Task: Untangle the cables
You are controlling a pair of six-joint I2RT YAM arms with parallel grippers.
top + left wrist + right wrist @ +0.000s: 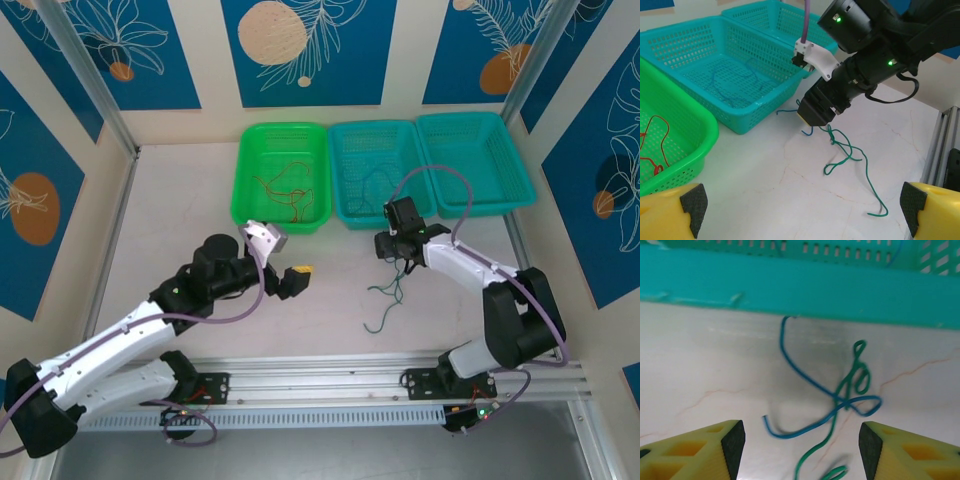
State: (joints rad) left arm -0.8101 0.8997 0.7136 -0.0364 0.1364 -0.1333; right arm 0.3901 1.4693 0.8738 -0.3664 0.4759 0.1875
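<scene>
The right gripper [802,442] hung with its fingers spread over one thin blue wire [783,337] crossing one thin green wire [858,347] on the pale marbled tabletop [700,365]. The left gripper [802,207] gaped wide, holding nothing. Beyond stood two teal plastic mesh baskets [375,215] and one green plastic basket [283,130] holding thin red wires [283,185], with blue-panelled walls [300,80] around.

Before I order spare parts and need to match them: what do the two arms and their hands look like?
Both the left arm and right arm have white links between black joints, each with a looping purple-grey cable. The left hand and right hand have yellow fingers with black pads. Small green lights glow on the right wrist.
</scene>
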